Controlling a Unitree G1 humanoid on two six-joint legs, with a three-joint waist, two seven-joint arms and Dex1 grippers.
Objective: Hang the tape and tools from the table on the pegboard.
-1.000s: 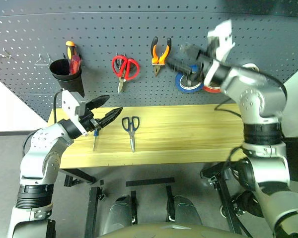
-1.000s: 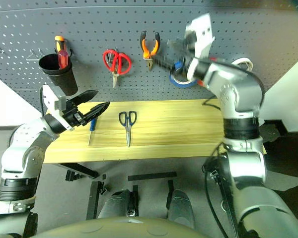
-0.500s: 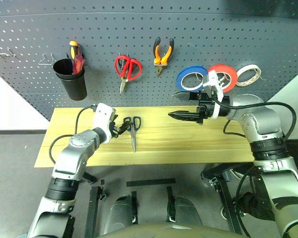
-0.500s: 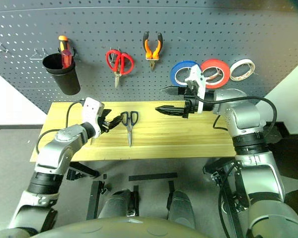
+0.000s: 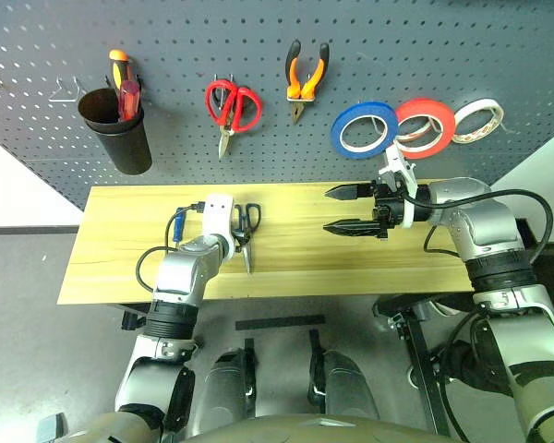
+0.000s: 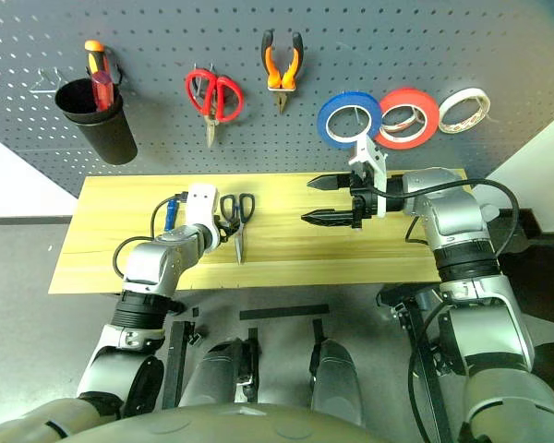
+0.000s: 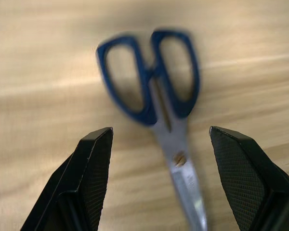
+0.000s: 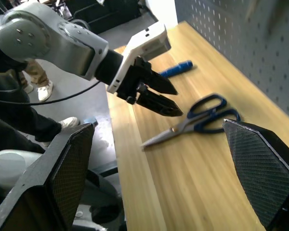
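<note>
We judged the scissors pickup in hand: left gripper [image 7: 156, 180] jaws apart, framing the blue-handled scissors [image 7: 156, 103] lying on the surface [image 5: 351, 268]. Right gripper [image 5: 351, 210] spread, empty. Next: lower, close on handles.

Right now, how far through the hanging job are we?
Done: the blue tape and the orange-and-black pliers hang on the pegboard. In hand: the left gripper, open, is lined up over the dark blue scissors lying on the table; nothing is gripped. The right gripper is open and empty. Left: those scissors and the blue screwdriver.
</note>
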